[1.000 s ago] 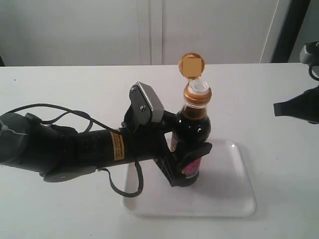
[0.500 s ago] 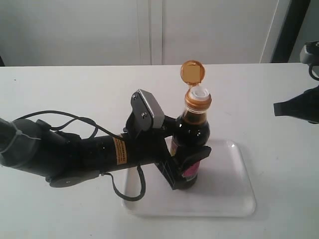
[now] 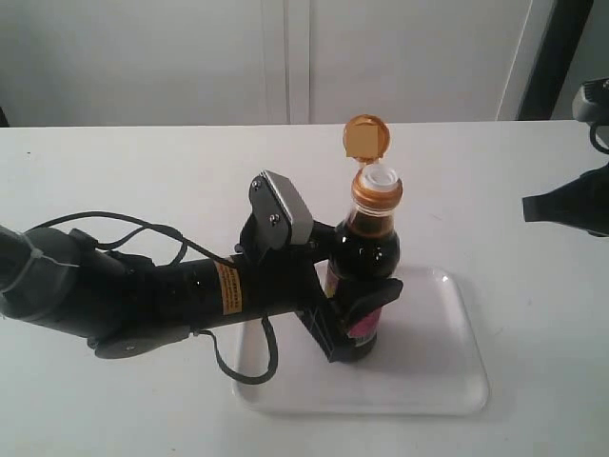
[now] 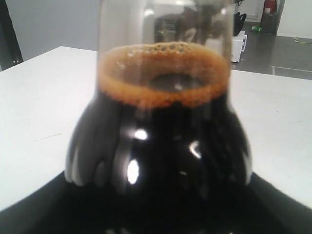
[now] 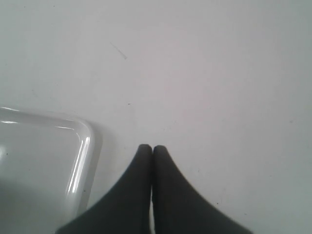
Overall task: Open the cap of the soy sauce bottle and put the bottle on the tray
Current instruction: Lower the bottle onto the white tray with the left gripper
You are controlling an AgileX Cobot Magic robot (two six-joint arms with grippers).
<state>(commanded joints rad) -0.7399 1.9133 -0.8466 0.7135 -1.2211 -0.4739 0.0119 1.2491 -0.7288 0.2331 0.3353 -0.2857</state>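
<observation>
Cap (image 3: 367, 139) lid flipped up, white spout exposed: opening looks done. Soy sauce bottle (image 3: 366, 257) stands upright on tray (image 3: 447, 371), near its middle, left gripper (image 3: 354, 319) clamped around the body; release and retreat remain. Right gripper (image 5: 152, 151), fingers pressed together and empty, hangs over the table (image 3: 143, 171) off the tray's 3 o'clock edge. White tabletop, pale wall behind.

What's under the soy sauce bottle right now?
The soy sauce bottle stands over the white tray, held by the left gripper. Its base is partly covered by the jaws, but contact with the tray can be seen.
</observation>
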